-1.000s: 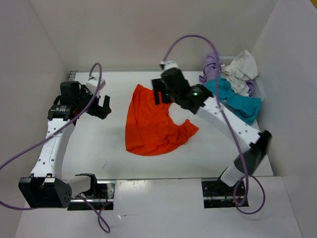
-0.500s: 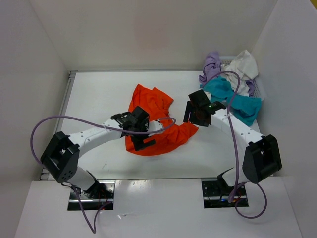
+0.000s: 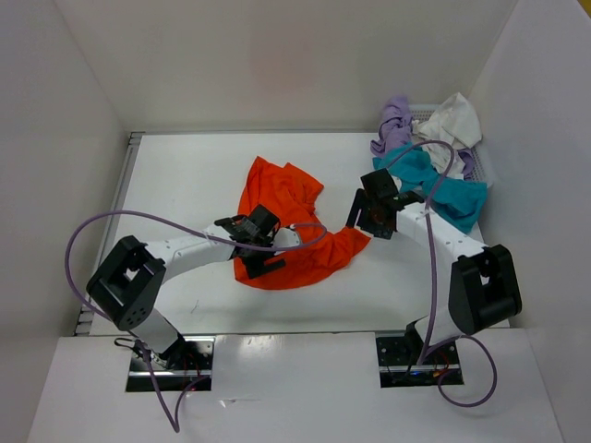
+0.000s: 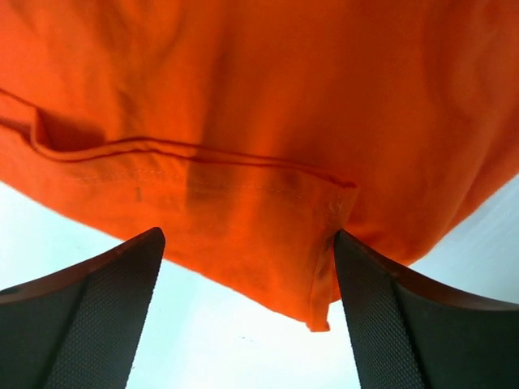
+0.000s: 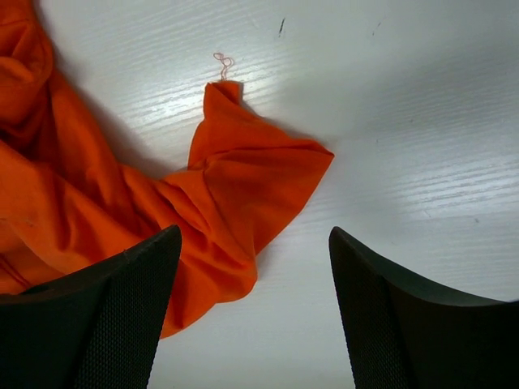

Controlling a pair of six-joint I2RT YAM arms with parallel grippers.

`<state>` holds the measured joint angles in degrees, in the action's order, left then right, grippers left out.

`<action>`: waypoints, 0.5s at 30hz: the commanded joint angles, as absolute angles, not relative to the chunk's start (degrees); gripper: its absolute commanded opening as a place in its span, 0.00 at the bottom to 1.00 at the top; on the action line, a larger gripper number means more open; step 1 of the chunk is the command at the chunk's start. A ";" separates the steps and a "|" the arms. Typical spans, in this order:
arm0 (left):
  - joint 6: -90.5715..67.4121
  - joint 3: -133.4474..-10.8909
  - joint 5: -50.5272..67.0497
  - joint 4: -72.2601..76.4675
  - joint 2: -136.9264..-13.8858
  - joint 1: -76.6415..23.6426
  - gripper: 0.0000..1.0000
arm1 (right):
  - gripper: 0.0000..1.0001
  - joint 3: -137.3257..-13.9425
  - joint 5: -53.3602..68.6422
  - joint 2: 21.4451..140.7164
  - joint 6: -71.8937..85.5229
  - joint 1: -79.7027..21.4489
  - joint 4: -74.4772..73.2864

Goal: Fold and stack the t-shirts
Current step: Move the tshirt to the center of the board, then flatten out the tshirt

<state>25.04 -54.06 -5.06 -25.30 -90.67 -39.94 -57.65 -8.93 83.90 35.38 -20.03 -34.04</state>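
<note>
Orange crumpled cloth t-shirt [image 3: 282, 194] lies mid-way across the white counter [image 3: 185, 175]. The left pincer [image 4: 247, 237] is spread wide over its near hem, gripping nothing. The right pincer [image 5: 253, 235] hangs released above the shirt's right tip. 3 more are heaped at the white plastic mesh basket [image 3: 473, 166] in the far right corner: a teal-blue t-shirt [image 3: 457, 198], a lavender purple t-shirt [image 3: 395, 120] and an off-white t-shirt [image 3: 454, 122].

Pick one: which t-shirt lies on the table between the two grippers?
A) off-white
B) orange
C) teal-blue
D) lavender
B: the orange t-shirt lies crumpled on the table between the left gripper and the right gripper. The teal-blue t-shirt, lavender t-shirt and off-white t-shirt are heaped at the far right corner.
</note>
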 commanded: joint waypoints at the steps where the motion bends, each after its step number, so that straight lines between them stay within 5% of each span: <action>1: 23.47 -55.55 -1.23 -25.93 -91.41 -40.43 0.93 | 0.79 -57.14 -8.44 83.76 35.43 -18.73 -30.85; 8: 24.26 -56.07 0.97 -26.98 -92.28 -40.95 0.92 | 0.79 -56.60 -8.44 84.37 35.42 -18.72 -30.32; 15: 23.74 -56.07 0.17 -26.37 -95.45 -40.96 0.44 | 0.79 -56.07 -8.44 87.09 35.42 -16.27 -29.01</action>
